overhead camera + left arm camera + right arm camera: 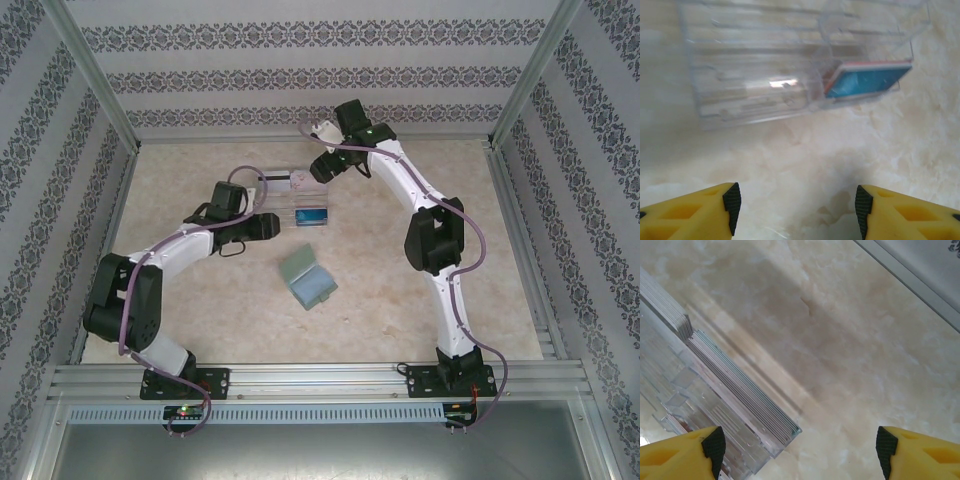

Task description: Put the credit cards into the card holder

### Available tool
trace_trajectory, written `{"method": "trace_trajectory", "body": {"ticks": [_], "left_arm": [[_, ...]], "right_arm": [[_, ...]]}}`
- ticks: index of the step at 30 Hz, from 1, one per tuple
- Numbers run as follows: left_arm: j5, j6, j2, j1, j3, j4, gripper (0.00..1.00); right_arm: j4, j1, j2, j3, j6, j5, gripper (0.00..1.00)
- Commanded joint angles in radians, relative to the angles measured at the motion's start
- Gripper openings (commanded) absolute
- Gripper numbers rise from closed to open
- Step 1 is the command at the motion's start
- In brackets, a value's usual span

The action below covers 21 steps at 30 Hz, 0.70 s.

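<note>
Starting with the blue credit card [867,80]: lying tilted in the end compartment of the clear plastic tray [755,75], resting on top of a pink-edged card [832,80] and leaning on the compartment wall, so offering a raised edge for pinching. Noting what seems a whitish card [297,180] in the far part of the tray, too small to name surely. Finding the card holder [308,278] lying flat on the marble-patterned table [420,330], well apart from the tray and nearer the arm bases, sitting between the two arms, probably for easy reach by either. Hovering the left gripper [796,205] just short of the tray's near wall, with fingers spread wide and grasping nothing, pointing at the tray's middle and leaving the blue card off to one side. Holding the right gripper [797,445] fairly high at the tray's far side, likewise spread and empty, with the tray's ridged corner just beside one finger. Judging the task as barely begun, with no card in the holder yet. Expecting the next move to need a reach over the wall and a careful pinch, thin slick plastic being prone to slipping.
</note>
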Motion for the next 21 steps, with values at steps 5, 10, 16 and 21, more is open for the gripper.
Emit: {"method": "trace_trajectory", "body": {"ticks": [5, 10, 16, 21], "left_arm": [[-0.004, -0.088, 0.064, 0.122, 0.066, 0.026, 0.64], [-0.019, -0.082, 0.146, 0.132, 0.143, 0.026, 0.64], [-0.002, -0.067, 0.243, 0.133, 0.216, 0.015, 0.64], [0.027, -0.071, 0.295, 0.133, 0.228, 0.031, 0.64]], "right_arm": [[-0.051, 0.016, 0.066, 0.098, -0.113, 0.003, 0.89], [-0.054, 0.033, 0.119, 0.138, -0.135, 0.068, 0.89], [-0.031, 0.048, 0.165, 0.186, -0.118, 0.103, 0.89], [-0.013, 0.054, 0.184, 0.205, -0.113, 0.148, 0.89]]}}
